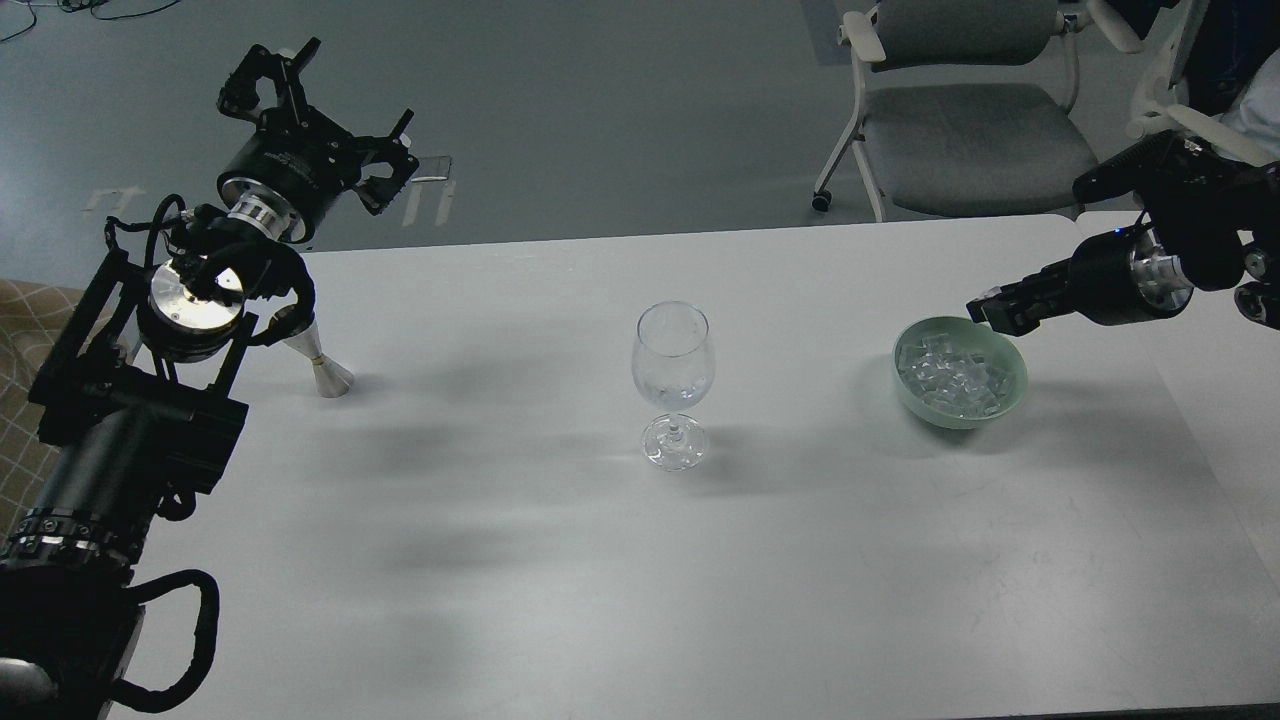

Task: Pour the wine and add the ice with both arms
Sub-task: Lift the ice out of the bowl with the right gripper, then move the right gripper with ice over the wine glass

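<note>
The left hand hung open and empty; the right hand, grip unclear, hovered over the bowl of ice, beside the glass.

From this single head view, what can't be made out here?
- Whether the wine glass holds any liquid: too transparent to tell.
- The silver object behind the left arm: partly covered, identity unclear.
- Right gripper over the bowl of ice: dark and side-on, jaws indistinguishable.
- The chair: cut off by the top edge.
</note>
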Available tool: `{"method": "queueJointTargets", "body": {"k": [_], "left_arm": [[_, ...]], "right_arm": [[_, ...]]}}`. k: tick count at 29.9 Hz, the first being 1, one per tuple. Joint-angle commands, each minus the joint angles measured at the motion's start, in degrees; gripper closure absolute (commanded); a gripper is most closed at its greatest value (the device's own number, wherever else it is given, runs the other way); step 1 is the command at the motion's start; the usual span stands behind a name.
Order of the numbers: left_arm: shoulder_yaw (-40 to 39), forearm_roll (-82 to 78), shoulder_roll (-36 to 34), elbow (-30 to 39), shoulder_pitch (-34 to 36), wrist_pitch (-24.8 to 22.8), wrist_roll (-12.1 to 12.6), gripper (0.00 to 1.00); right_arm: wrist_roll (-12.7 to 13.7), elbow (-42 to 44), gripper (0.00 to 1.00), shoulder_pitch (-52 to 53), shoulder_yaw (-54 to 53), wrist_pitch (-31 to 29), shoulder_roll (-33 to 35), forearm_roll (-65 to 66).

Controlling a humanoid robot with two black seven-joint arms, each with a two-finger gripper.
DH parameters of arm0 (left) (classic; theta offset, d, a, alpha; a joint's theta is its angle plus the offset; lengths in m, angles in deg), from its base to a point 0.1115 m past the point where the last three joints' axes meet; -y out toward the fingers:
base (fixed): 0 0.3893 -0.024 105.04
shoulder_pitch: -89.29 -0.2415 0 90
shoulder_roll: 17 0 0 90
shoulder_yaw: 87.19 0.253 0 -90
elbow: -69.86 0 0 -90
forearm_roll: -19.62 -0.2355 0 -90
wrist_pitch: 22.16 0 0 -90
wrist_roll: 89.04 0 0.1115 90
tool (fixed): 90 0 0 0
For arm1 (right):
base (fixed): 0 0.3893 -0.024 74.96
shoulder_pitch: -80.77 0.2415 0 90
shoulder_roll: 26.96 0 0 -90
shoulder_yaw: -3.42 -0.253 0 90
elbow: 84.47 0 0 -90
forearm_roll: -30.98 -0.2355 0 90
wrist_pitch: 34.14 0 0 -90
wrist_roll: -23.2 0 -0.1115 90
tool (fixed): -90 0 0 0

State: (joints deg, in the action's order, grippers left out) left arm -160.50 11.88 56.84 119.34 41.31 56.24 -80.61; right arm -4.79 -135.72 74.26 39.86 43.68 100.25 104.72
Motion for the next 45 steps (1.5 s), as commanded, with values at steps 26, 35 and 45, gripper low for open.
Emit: {"method": "queueJointTargets", "body": {"k": [26,35,45], "left_arm": [[-0.3,0.0,-0.6,-0.1,-0.3,0.7,0.0,0.03],[-0.3,0.0,-1.0,0.0,-0.3,0.8,0.0,0.03],[-0.4,0.1,-1.0,0.0,-0.4,0.8,-0.1,0.03]], "right_arm": [[0.0,-22.8,0.91,6.4,-23.4,0.1,1.1,0.2],[0.0,-22.6,0.91,5.6,-24.5,0.0,-5.6,0.2],[2.4,-20.2,0.89,4.7,-24.1,0.1,-8.2,0.6]]}}
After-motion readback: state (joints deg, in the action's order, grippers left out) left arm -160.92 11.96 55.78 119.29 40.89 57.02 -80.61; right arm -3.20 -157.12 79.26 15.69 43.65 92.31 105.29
